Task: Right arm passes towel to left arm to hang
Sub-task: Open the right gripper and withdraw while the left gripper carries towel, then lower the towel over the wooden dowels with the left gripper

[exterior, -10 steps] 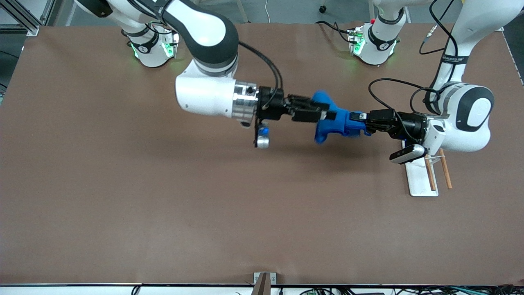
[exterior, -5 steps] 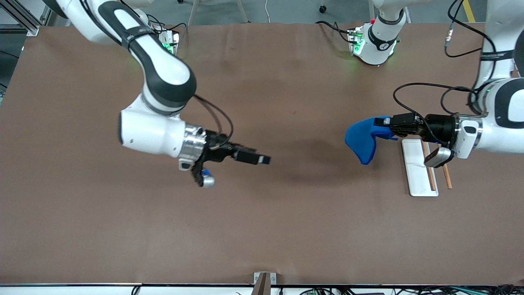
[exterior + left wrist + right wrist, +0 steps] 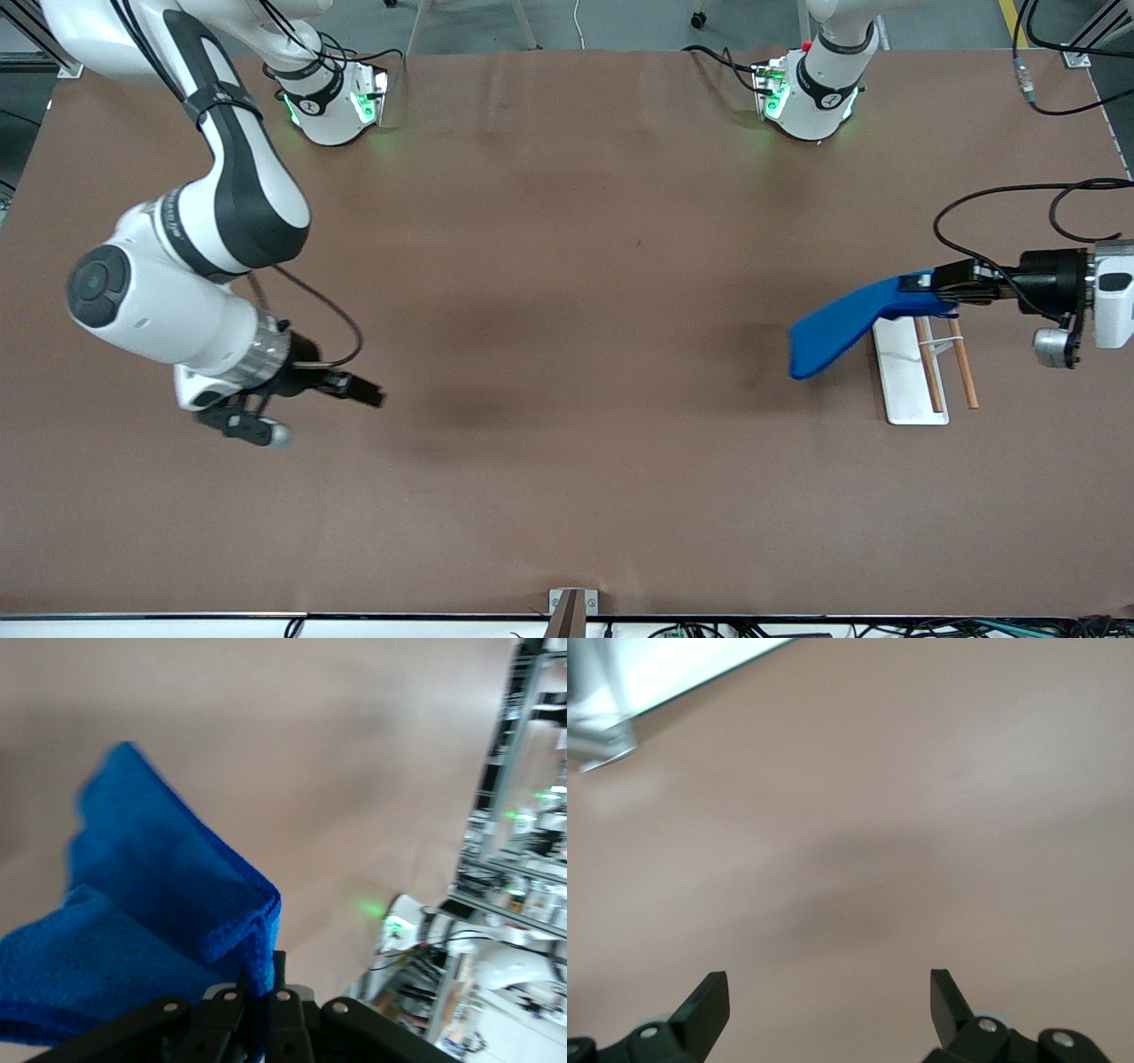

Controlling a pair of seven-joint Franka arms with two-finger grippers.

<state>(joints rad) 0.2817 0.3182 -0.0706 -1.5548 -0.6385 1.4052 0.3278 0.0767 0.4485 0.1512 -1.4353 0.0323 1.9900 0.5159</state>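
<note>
The bright blue towel (image 3: 846,323) hangs slanting in the air from my left gripper (image 3: 921,288), which is shut on one corner of it above the white tray. In the left wrist view the towel (image 3: 159,912) drapes away from the pinched fingers of my left gripper (image 3: 262,979). My right gripper (image 3: 368,394) is open and holds nothing; it hovers high over bare table toward the right arm's end. The right wrist view shows the wide-apart fingertips (image 3: 709,1005) of my right gripper (image 3: 828,997) with only brown table between them.
A white tray (image 3: 904,377) carrying two wooden rods (image 3: 961,368) lies under the left gripper, toward the left arm's end. The two arm bases (image 3: 332,102) (image 3: 811,93) stand at the table's edge farthest from the front camera. A small bracket (image 3: 571,607) sits at the nearest edge.
The right gripper let go of the towel and swung away toward its own end of the table. The left gripper carried the towel outward over the white tray, and the towel now trails slanted.
</note>
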